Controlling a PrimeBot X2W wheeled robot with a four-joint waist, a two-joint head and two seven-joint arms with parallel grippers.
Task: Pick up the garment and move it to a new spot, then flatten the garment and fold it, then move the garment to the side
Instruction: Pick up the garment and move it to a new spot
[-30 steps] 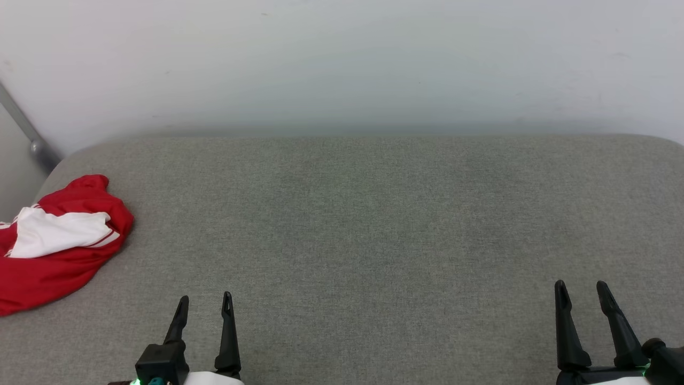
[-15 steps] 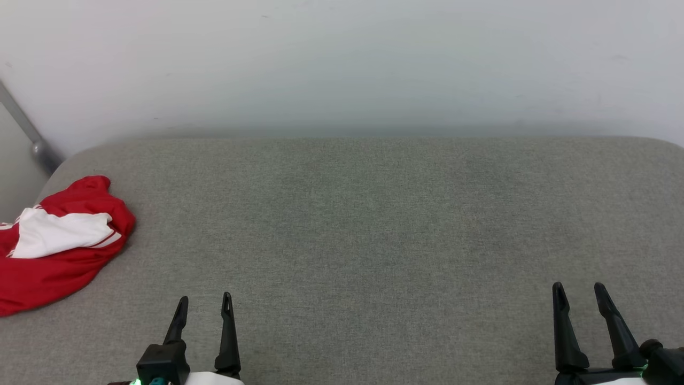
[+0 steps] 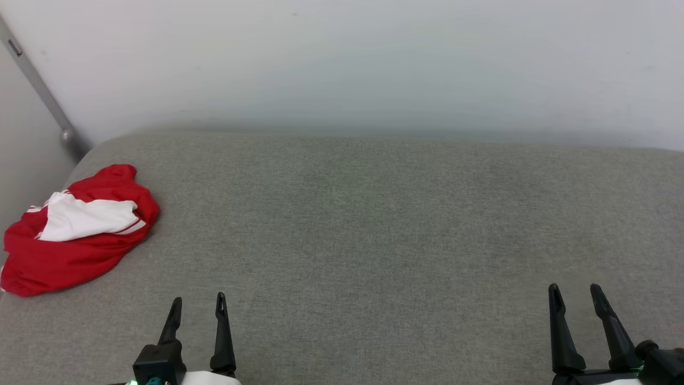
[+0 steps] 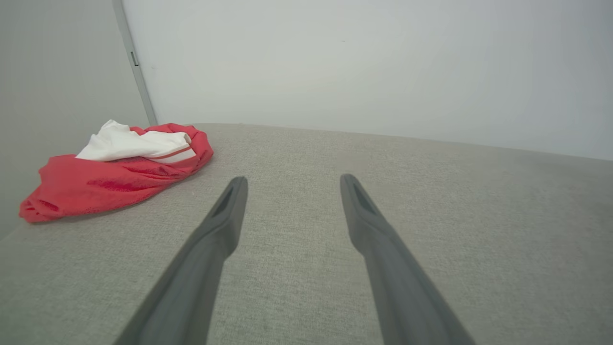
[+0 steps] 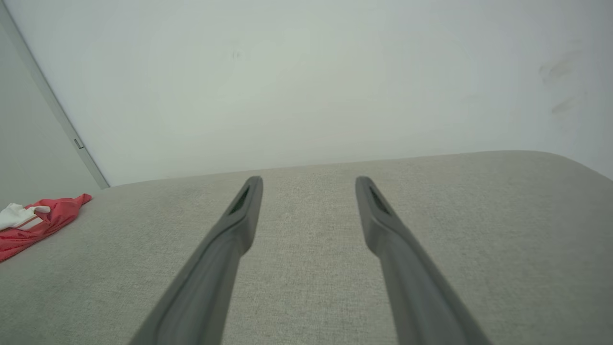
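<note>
red garment [image 3: 64, 262] lies crumpled at left edge of grey cushion [image 3: 374, 224]; left claw [image 3: 198, 297] and right claw [image 3: 574, 287] both spread, empty.

Padded surface [image 3: 374, 224]: grey woven fabric, flat and wide, rounded at the far corners, bare across the middle. Far edge set against the wall.
Wall [image 3: 342, 64]: plain white, matt, with faint scuff marks [image 5: 558, 76] toward the upper right in the right wrist view.
Metal bar [image 3: 37, 85]: grey, slanted along the left wall corner, ending in a rounded foot [image 3: 68, 136] just beside the far left corner of the padded surface.
</note>
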